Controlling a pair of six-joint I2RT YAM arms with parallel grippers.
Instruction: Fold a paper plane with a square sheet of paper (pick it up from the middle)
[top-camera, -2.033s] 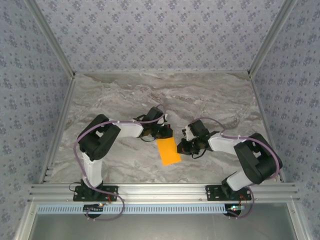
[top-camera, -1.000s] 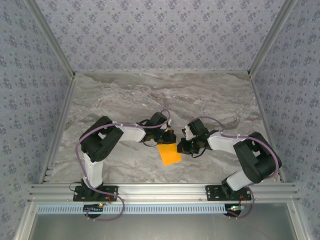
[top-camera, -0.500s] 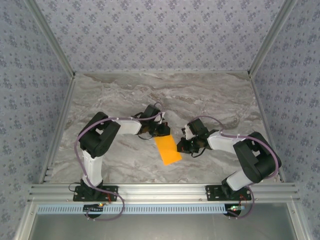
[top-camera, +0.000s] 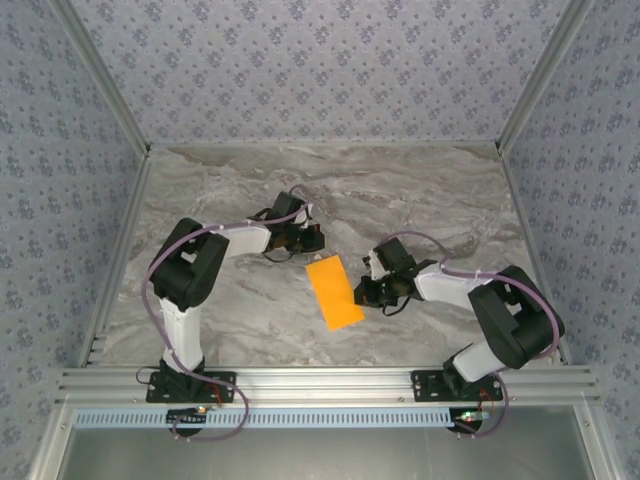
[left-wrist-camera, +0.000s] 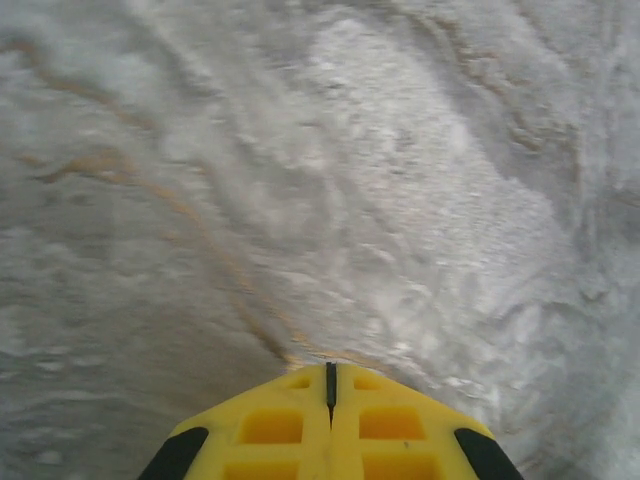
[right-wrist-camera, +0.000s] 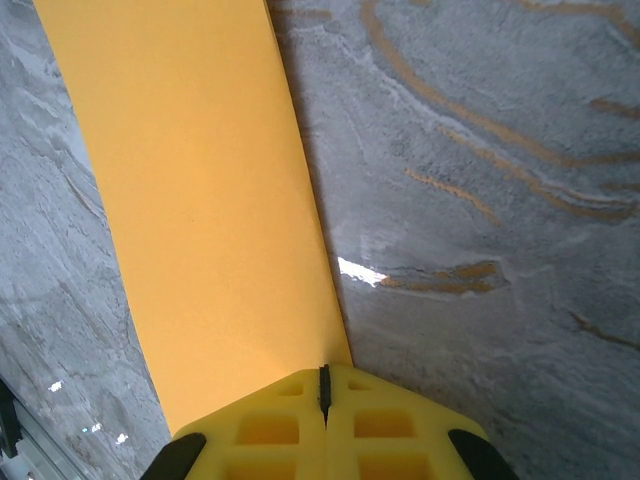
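Note:
The orange sheet of paper (top-camera: 334, 292) lies flat on the marble table as a narrow rectangle, folded over, its long side running away from me. In the right wrist view the paper (right-wrist-camera: 190, 200) stretches ahead and to the left. My right gripper (top-camera: 359, 294) is shut, and its closed yellow tip (right-wrist-camera: 325, 372) rests on the paper's right edge near the middle. My left gripper (top-camera: 308, 240) is shut too and sits off the paper, beyond its far left corner. In the left wrist view that gripper's tip (left-wrist-camera: 330, 368) is over bare marble.
The marble table (top-camera: 420, 190) is boxed in by patterned walls on three sides and an aluminium rail (top-camera: 320, 380) at the near edge. Both arm bases stand on that rail. Bare table stretches behind and to both sides of the paper.
My left gripper has drawn back from the paper's far end, up and to the left, onto bare table. The paper lies longer and flat. The right gripper has stayed put.

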